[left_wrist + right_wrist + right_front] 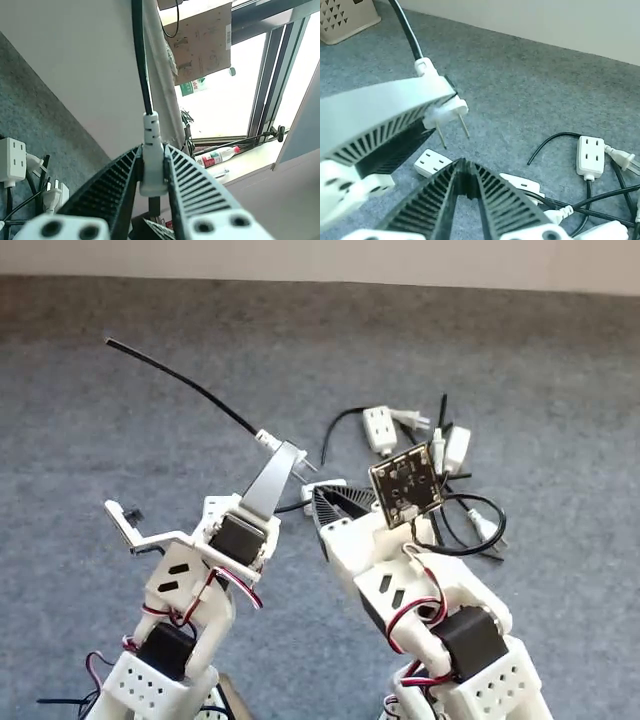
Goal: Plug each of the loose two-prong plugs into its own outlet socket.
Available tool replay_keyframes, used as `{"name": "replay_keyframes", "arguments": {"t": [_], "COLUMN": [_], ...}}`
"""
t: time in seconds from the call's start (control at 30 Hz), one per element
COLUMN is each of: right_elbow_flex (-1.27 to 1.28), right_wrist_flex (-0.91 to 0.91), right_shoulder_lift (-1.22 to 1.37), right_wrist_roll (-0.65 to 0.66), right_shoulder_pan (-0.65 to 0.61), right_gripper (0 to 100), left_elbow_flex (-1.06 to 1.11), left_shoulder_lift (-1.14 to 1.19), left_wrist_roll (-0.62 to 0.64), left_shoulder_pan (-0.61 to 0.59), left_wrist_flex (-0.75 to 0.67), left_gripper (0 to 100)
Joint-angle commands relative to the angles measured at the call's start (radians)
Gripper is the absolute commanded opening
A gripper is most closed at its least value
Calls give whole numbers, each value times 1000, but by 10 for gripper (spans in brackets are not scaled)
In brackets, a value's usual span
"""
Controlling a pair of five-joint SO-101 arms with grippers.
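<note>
My left gripper (152,152) is shut on a white two-prong plug (151,165), whose black cable (141,55) runs away from the fingers. From above, this plug (270,441) hangs over the grey carpet with its cable (180,382) trailing to the far left. In the right wrist view the plug's two prongs (452,125) point down over a white outlet socket (432,162) lying on the carpet. My right gripper (465,172) is shut with nothing in it, well above that socket. A second white outlet (590,156) lies farther off with a loose plug beside it.
A tangle of black cables (470,525) with more white plugs and an outlet (378,426) lies on the carpet beyond the right arm. A beige basket (345,15) stands by the wall. Open carpet spreads to the far left.
</note>
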Motion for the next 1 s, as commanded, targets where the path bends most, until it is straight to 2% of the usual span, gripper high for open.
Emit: {"name": "replay_keyframes", "arguments": {"t": [0.0,0.17,0.47,0.7,0.97], "right_elbow_flex": [-58,-62,-196,-278,-427], "right_wrist_flex": [-28,-28,-22,-22,-27], "right_shoulder_lift": [8,25,351,433,570], "right_wrist_roll": [-12,-14,-20,-21,-20], "right_shoulder_pan": [15,15,12,16,117], "right_gripper": [7,7,7,7,7], "left_elbow_flex": [19,19,19,19,19], "left_shoulder_lift": [2,4,-4,-4,-4], "left_wrist_roll": [9,6,6,6,6], "left_shoulder_pan": [-7,16,65,65,65], "left_wrist_flex": [5,5,57,57,57], "left_gripper": [8,8,8,8,8]}}
